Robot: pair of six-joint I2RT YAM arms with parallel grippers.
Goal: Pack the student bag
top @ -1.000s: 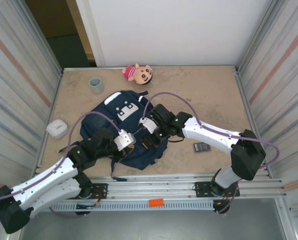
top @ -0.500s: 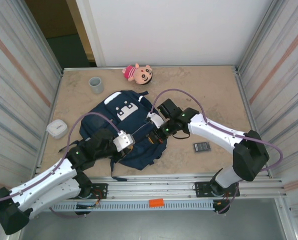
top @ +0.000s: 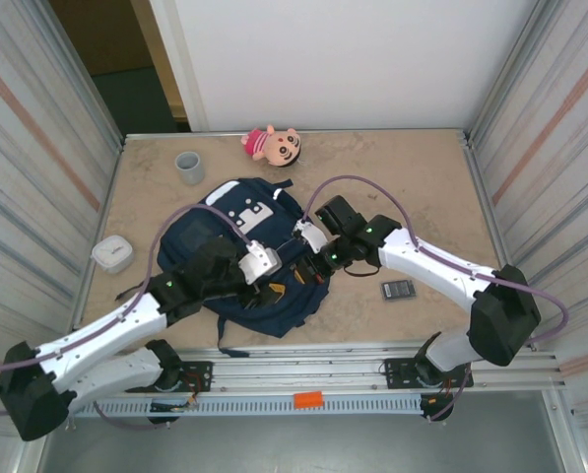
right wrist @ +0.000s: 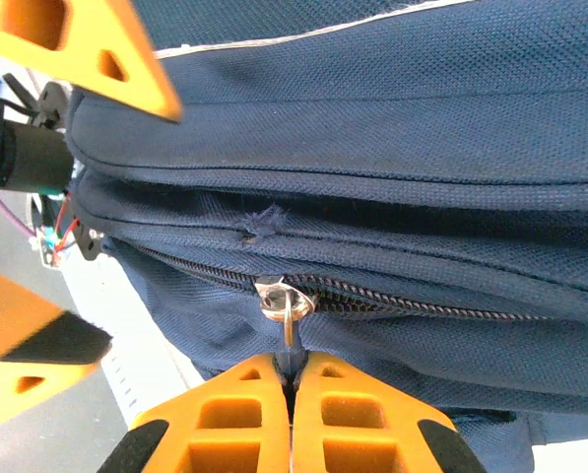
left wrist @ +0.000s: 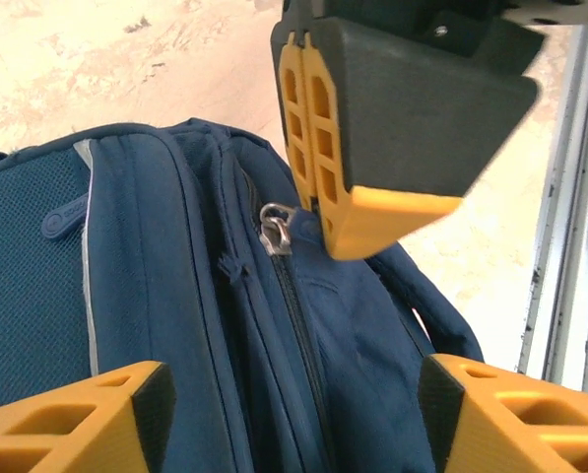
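Fingers [left wrist: 72, 419] of the left gripper [left wrist: 294, 386] are spread wide. The zipped edge of the bag [top: 274, 313] lies in the gap between them. Whether either finger touches the fabric cannot be told. In the top view this gripper hangs over the near half of the bag, tips pointing right toward the right gripper [right wrist: 292, 379].

Fingers [right wrist: 234, 404] of the right gripper are pressed together and pinch the tab of the zip pull [right wrist: 277, 299]. In the left wrist view the same closed pair stands tip down on the metal pull. The zip track runs on from the pull along the bag's edge.

Layout on the table [top: 422, 187], left to right:

1. Box [top: 113, 253]: white, rounded corners, near the left edge, apart from the bag.
2. Cup [top: 189, 168]: grey, upright, at the far left, near the bag's far corner.
3. Bag: navy, lying flat at the centre. The white patch faces up at the far end. The near end points toward the arm bases. Both grippers meet over its near right part.
4. Doll [top: 272, 145]: pink, lying on its side at the far edge, just beyond the bag's far end.
5. Device [top: 399, 290]: dark, flat, right of the bag, beside the right forearm, apart from the bag.
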